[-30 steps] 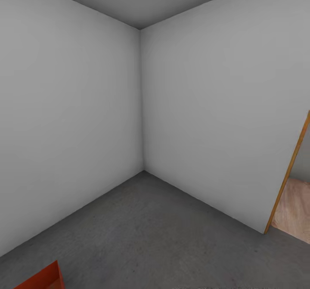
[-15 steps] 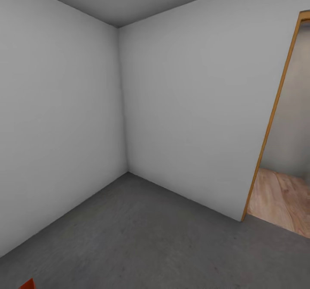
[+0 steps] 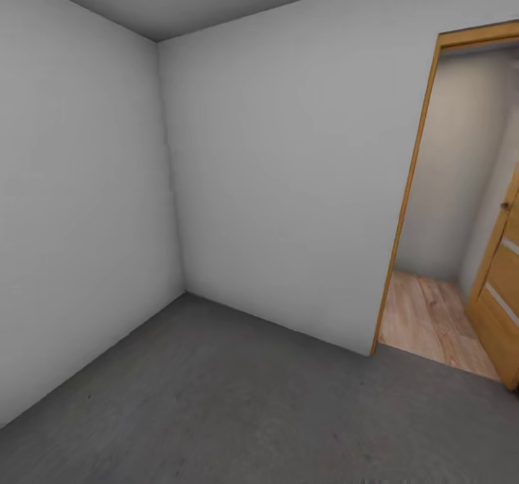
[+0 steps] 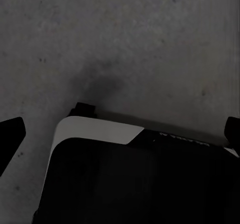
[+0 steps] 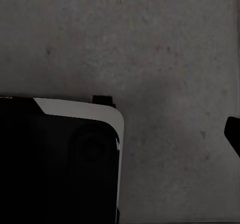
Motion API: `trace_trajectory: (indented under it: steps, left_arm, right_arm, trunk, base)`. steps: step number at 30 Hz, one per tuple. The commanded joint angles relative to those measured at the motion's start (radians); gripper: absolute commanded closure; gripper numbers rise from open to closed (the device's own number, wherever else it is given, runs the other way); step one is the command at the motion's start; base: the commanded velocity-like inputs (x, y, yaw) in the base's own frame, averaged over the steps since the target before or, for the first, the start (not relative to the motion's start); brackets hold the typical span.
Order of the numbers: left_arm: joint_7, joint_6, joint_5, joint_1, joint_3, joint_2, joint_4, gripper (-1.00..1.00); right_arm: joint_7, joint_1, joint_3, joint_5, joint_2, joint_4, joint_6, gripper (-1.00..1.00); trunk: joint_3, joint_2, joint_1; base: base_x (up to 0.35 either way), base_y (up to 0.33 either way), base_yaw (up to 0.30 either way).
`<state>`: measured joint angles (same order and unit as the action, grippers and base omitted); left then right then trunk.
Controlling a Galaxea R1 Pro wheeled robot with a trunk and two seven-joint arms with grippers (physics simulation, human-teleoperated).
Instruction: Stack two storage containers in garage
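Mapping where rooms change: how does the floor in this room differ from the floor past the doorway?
The garage floor is dark grey, speckled and seamless like concrete; the plank floor beyond the doorway is light wood with visible boards. The grey floor spreads across the foreground; the wood shows as a narrow patch. Both look flat.

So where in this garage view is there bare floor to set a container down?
The dark concrete floor lies bare from the corner between the two white walls across to the doorway. It is tightest by the wooden door, leaf open, at the right edge.
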<state>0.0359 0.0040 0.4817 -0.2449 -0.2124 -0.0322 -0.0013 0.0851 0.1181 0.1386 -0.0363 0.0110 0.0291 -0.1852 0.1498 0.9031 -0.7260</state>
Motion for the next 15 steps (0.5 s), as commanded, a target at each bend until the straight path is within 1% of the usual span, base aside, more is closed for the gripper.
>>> trace_trajectory:
  steps: [1,3,6,15]
  left_arm:
    - [0.003,0.0,0.013,-0.001,-0.009,0.0,0.0,-1.0]
    - [0.003,0.0,0.022,-0.001,-0.009,0.0,0.0,-1.0]
    - [0.003,-0.001,0.027,-0.001,-0.009,0.001,0.0,-1.0]
    - [0.002,-0.001,0.029,-0.001,-0.01,0.001,0.0,-1.0]
  right_arm:
    - [0.003,0.002,0.008,-0.004,0.0,0.003,-0.005,-1.0]
    - [0.003,0.002,0.008,-0.004,0.0,0.003,-0.005,-1.0]
    - [0.002,0.002,0.008,-0.004,0.0,0.003,-0.005,-1.0]
    - [0.003,0.002,0.009,-0.004,0.0,0.003,-0.005,-1.0]
  trunk:
    - [0.001,0.001,0.0]
    - [0.001,0.001,0.0]
    - [0.001,0.001,0.0]
    - [0.001,0.001,0.0]
  base:
    - [0.0,0.0,-0.282]
    - [0.0,0.0,-0.282]
    - [0.0,0.0,-0.282]
    - [0.0,0.0,-0.282]
